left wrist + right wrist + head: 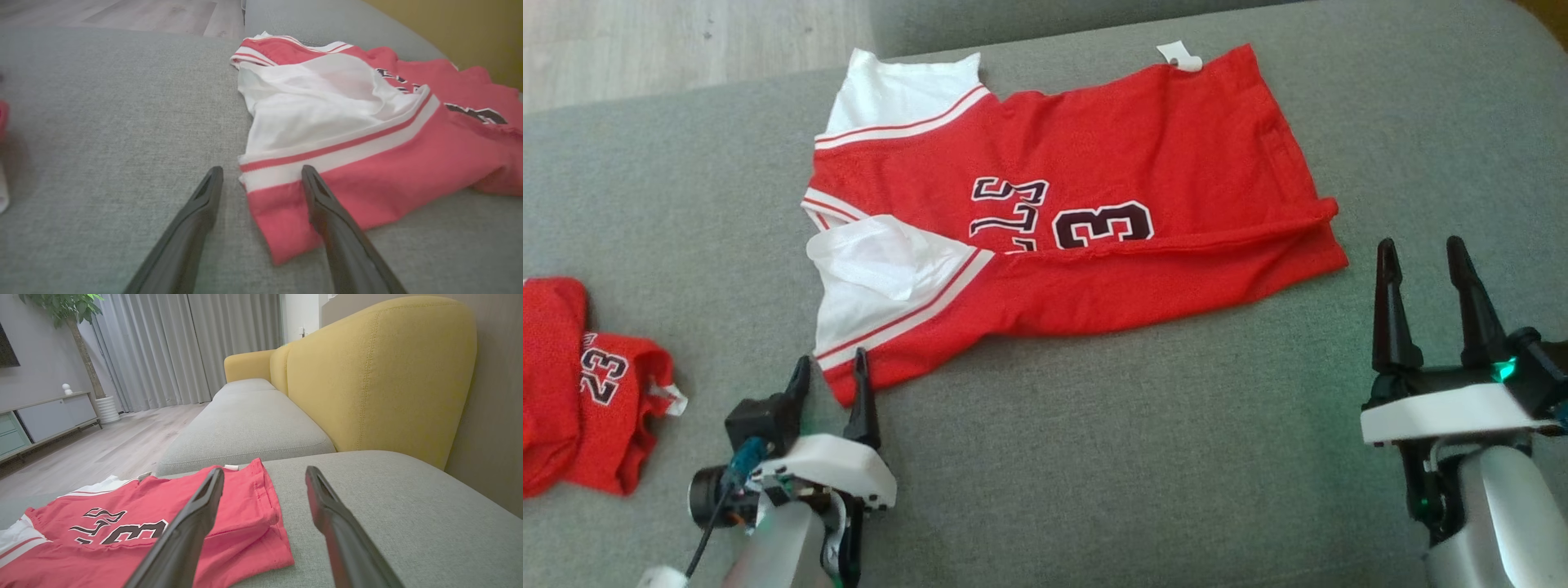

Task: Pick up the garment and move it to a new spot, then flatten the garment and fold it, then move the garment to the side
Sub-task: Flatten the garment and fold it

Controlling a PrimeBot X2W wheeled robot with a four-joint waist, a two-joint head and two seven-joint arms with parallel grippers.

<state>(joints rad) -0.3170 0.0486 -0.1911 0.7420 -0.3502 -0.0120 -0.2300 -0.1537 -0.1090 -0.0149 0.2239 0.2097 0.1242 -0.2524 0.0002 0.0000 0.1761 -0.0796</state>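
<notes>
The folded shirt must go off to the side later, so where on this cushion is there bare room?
Bare cushion runs along the near edge below the shirt, between the left gripper and right gripper, and right of the shirt's hem. A narrower gap separates the shirt from the other red garment. Crowded: the left edge and the shirt's near corner.

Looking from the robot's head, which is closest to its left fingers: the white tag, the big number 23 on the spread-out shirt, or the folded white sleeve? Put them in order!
From the left gripper:
1. Folded white sleeve, just ahead, left end of the red jersey.
2. Number 23, mid-jersey, farther right.
3. White tag, at the jersey's far edge.
</notes>
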